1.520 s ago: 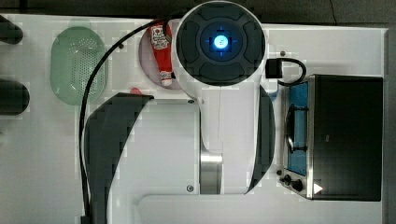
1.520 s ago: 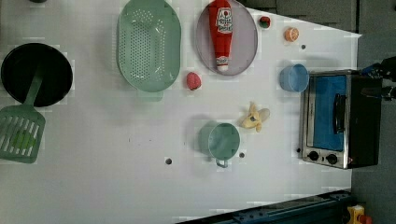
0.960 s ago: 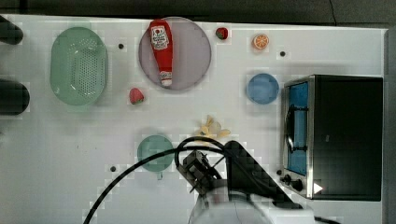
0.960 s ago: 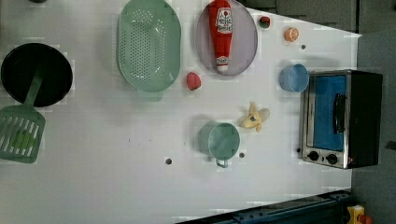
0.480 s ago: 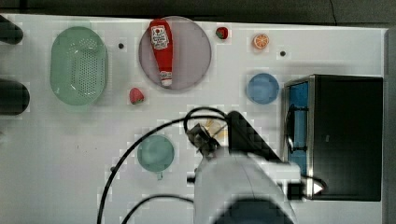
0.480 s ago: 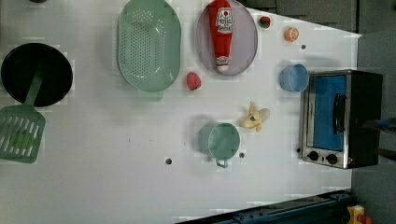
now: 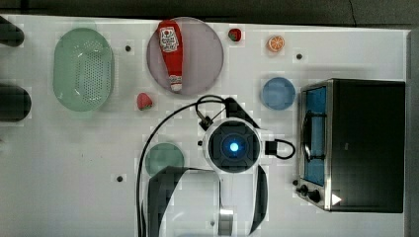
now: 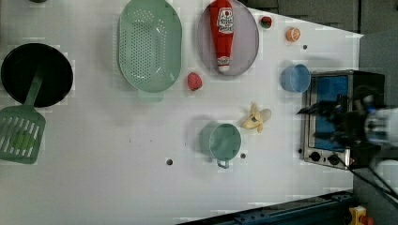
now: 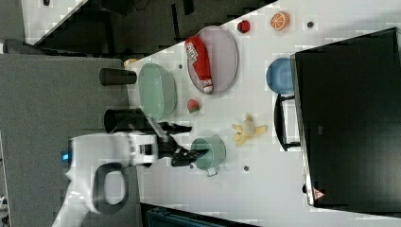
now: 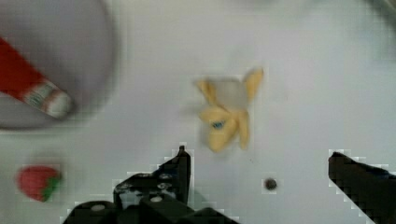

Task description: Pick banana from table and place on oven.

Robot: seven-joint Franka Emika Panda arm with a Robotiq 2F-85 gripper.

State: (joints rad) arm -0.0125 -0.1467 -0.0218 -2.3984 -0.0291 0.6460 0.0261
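Wrist view shows the gripper with its two dark fingers spread wide and nothing between them, above the white table. The banana lies on the tabletop just ahead of the gap between the fingers, partly peeled (its pale yellow strips fan outward), and neither finger touches it. A small dark screw hole sits in the tabletop between the fingers.

From the right view, the gripper reaches out from the white arm in front of a green mug, and the banana rests between that mug and the handle of the oven, apart from both.

Seen in the left view, the banana lies beside the green mug, toward the oven.

Farther out in the top view, a red ketchup bottle lies on a grey plate, a strawberry sits near a green colander, and a blue bowl stands just beside the oven.
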